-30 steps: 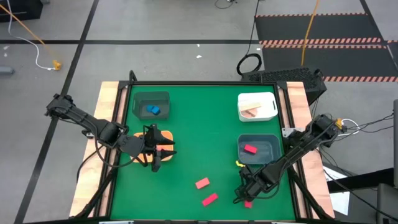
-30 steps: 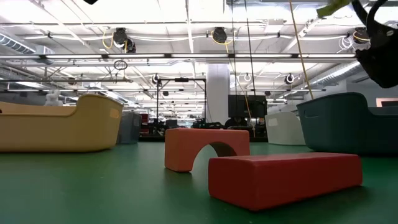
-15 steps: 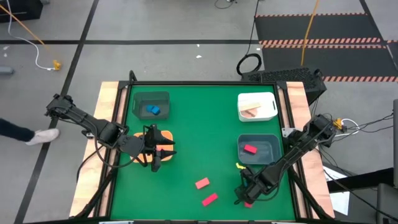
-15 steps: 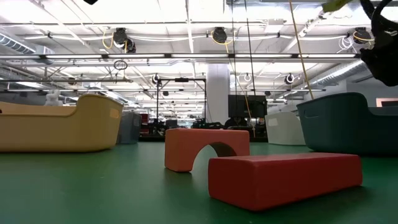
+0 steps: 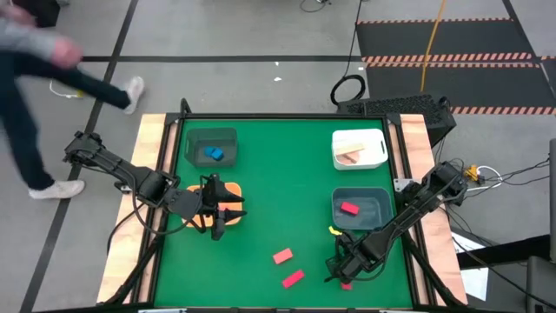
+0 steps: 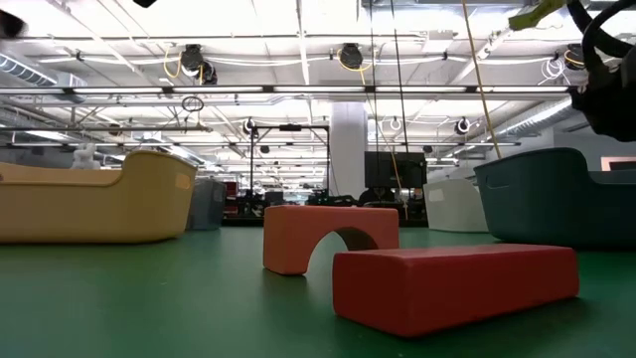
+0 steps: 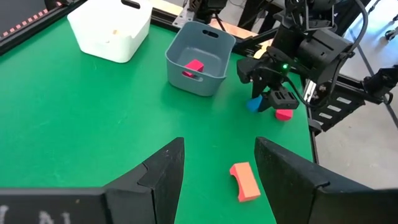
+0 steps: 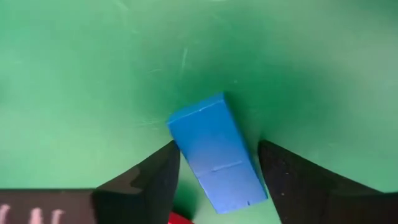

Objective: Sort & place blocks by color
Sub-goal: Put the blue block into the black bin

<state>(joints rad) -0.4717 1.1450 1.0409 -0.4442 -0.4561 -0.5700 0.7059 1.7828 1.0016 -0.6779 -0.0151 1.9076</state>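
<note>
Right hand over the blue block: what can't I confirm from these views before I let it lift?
- Grip: in the right wrist view the blue wooden block lies between the right hand's fingers; contact is not visible.
- High view: the right hand covers that block.
- Orange bin: contents hidden by the left hand.
- White bin: pale pieces too small to count.

Around my green table point(image 5: 287, 165) lies grey concrete floor point(image 5: 243, 35) — black mats edged in red stripes point(image 5: 443, 35) at one corner, a person point(image 5: 35, 96) walking past. Overhead, white ceiling trusses and bright strip lights point(image 6: 298, 45).
</note>
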